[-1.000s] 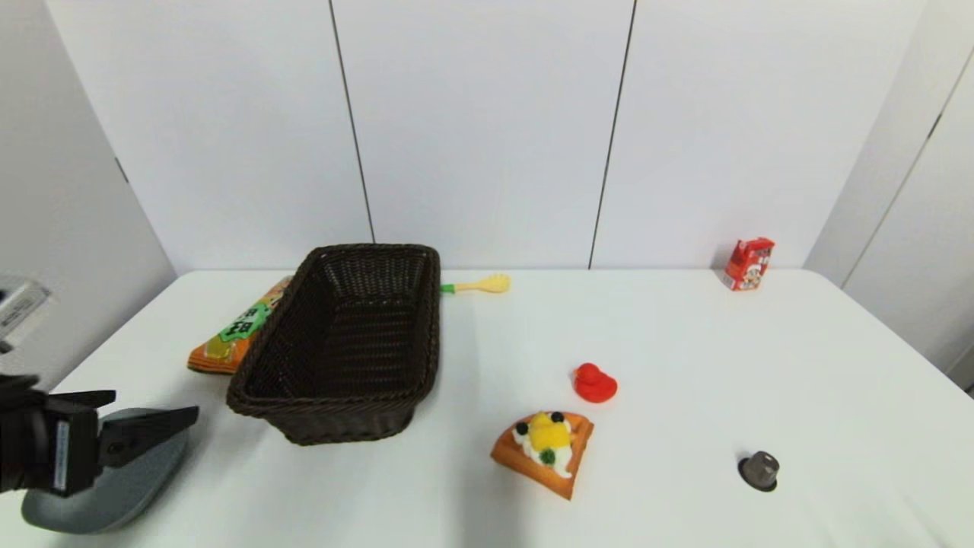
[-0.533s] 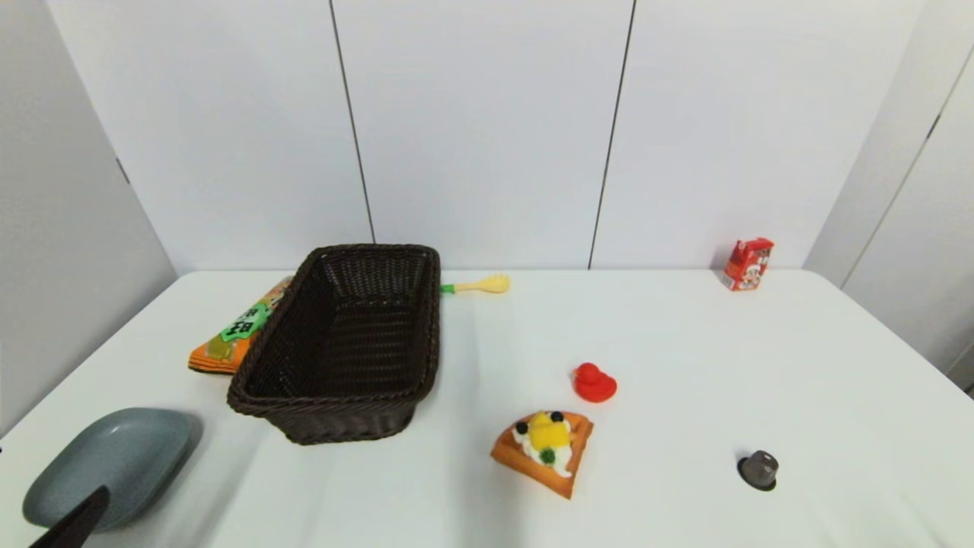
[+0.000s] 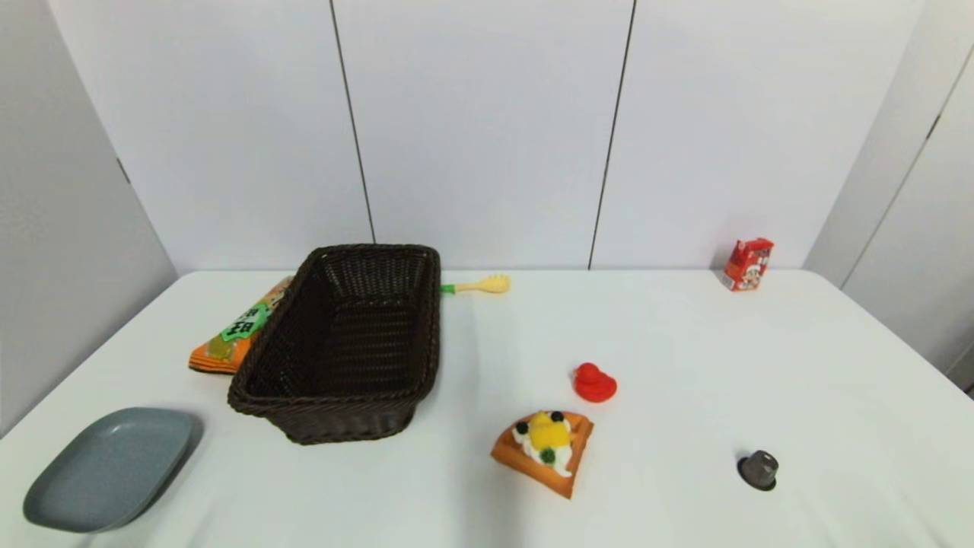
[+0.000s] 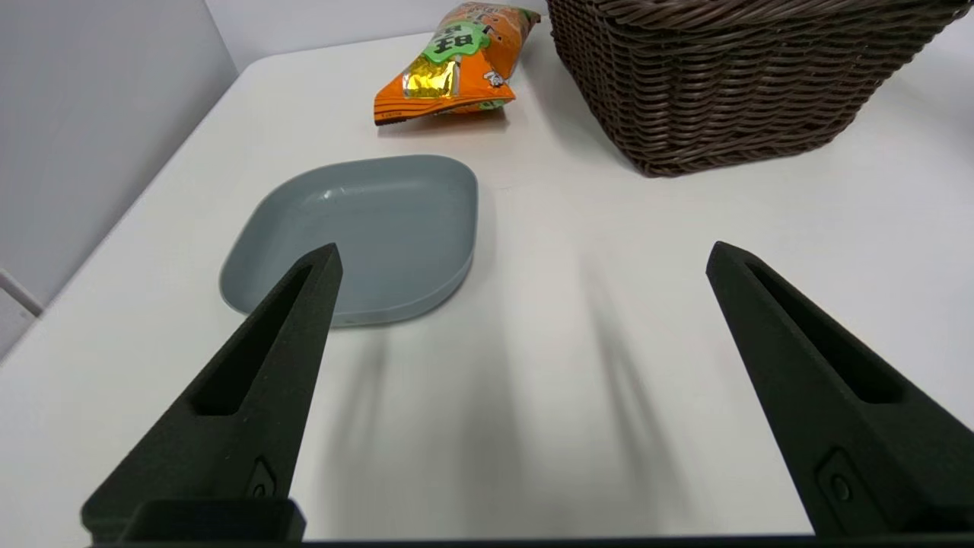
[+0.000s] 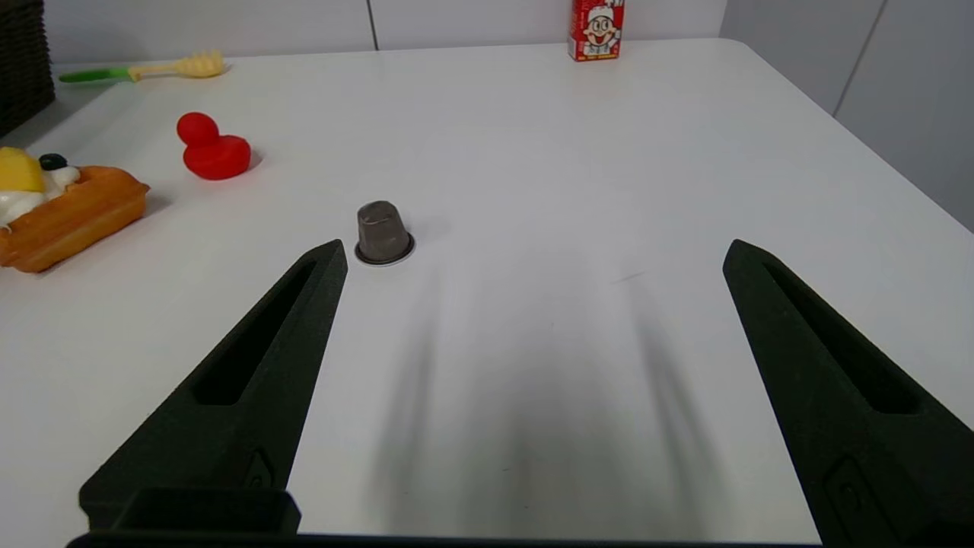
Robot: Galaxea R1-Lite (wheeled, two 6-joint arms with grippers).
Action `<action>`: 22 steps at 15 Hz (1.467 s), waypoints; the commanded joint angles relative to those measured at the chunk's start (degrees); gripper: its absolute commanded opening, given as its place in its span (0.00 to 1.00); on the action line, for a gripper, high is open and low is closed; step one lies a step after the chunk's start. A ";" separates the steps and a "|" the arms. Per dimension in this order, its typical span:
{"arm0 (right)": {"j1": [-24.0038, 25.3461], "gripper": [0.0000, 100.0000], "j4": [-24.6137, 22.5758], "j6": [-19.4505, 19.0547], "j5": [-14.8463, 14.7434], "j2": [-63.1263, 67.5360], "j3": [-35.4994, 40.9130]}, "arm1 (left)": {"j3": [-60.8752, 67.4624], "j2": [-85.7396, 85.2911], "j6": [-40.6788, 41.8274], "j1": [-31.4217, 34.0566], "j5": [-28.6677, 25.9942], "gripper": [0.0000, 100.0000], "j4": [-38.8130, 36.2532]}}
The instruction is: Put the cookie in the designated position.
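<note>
Basically white table (image 3: 685, 350), white panel walls; crinkly orange cookie bag (image 3: 237, 329) flat beside dark wicker basket (image 3: 342, 342); left gripper (image 4: 521, 255) and right gripper (image 5: 533, 255) both spread wide, holding nothing.

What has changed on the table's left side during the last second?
The left gripper, open and empty, drew back from above the grey plate and left the head view. It took hold of nothing. The cookie, the basket and the plate stayed in place.
</note>
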 commanded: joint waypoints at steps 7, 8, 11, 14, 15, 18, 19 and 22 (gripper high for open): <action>-0.02 1.00 -0.02 0.02 0.02 0.00 0.09 | 0.21 -0.99 -4.41 -0.01 1.94 1.00 0.14; -0.02 1.00 -0.02 0.02 0.02 0.00 0.09 | 0.21 -0.99 -4.41 -0.01 1.94 1.00 0.14; -0.02 1.00 -0.02 0.02 0.02 0.00 0.09 | 0.21 -0.99 -4.41 -0.01 1.94 1.00 0.14; -0.02 1.00 -0.02 -0.24 0.02 0.00 0.09 | 0.21 -0.99 -4.41 -0.01 1.94 1.00 0.14; -0.02 1.00 -0.02 -0.68 0.11 0.00 0.09 | 0.21 -0.99 -4.41 -0.01 1.94 1.00 0.14; -0.02 1.00 0.07 -0.06 0.02 0.00 0.09 | 0.21 -0.99 -4.41 -0.01 1.94 1.00 0.14; -0.02 1.00 0.07 -0.06 0.02 0.00 0.09 | 0.21 -0.99 -4.41 -0.01 1.94 1.00 0.14; -0.02 1.00 -0.02 -0.06 0.02 0.00 0.09 | 0.21 -0.99 -4.41 -0.01 1.94 1.00 0.14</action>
